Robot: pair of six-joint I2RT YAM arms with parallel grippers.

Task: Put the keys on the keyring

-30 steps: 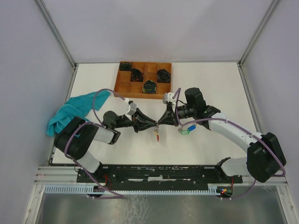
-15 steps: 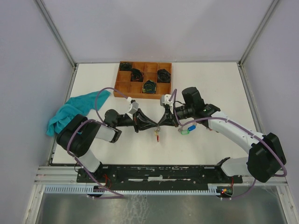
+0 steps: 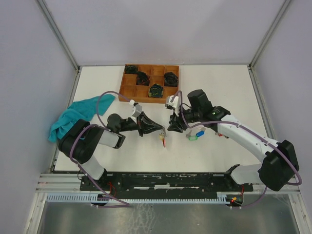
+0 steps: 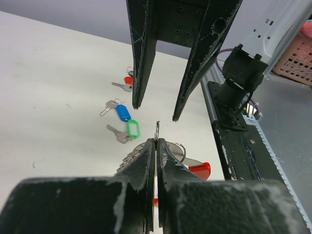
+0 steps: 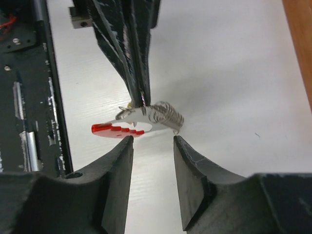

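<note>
White table, pale walls on three sides.
Far edge: wooden tray holding black coiled bundles.
Left edge: teal cloth.
Centre, raised off the surface: keyring with red tag, pinched edge-on in the clenched jaws of the left gripper, probably to present the ring steadily to the other arm.
Right gripper: jaws apart, facing the ring, fingertips just short of it, grasping nothing.
Keys to be added: blue-tagged key and green-tagged key, side by side on the table right of centre, beside the right arm, not yet on the ring.
</note>
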